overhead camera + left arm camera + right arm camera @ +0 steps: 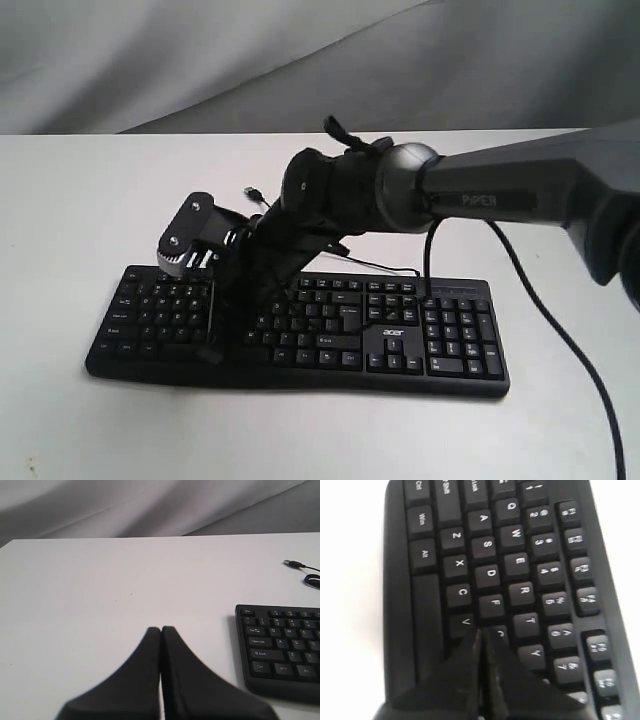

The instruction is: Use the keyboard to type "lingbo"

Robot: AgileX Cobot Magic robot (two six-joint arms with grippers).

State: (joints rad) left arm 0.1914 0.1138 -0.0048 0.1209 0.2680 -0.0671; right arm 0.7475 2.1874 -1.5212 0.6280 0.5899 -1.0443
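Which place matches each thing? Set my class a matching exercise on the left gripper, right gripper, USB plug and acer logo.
1 left gripper
2 right gripper
3 USB plug
4 acer logo

A just above the arrow keys
B lying on the table beyond the keyboard
C over the letter keys
D over bare table beside the keyboard

Pairs: 1-D, 2-C, 3-B, 4-A

Right tool [213, 348] over keyboard [440, 338]

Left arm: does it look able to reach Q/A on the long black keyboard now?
Probably yes. The shut black left gripper hangs over the white table beside the keyboard's Q/A end, nothing between; the right gripper is further in, near the V key.
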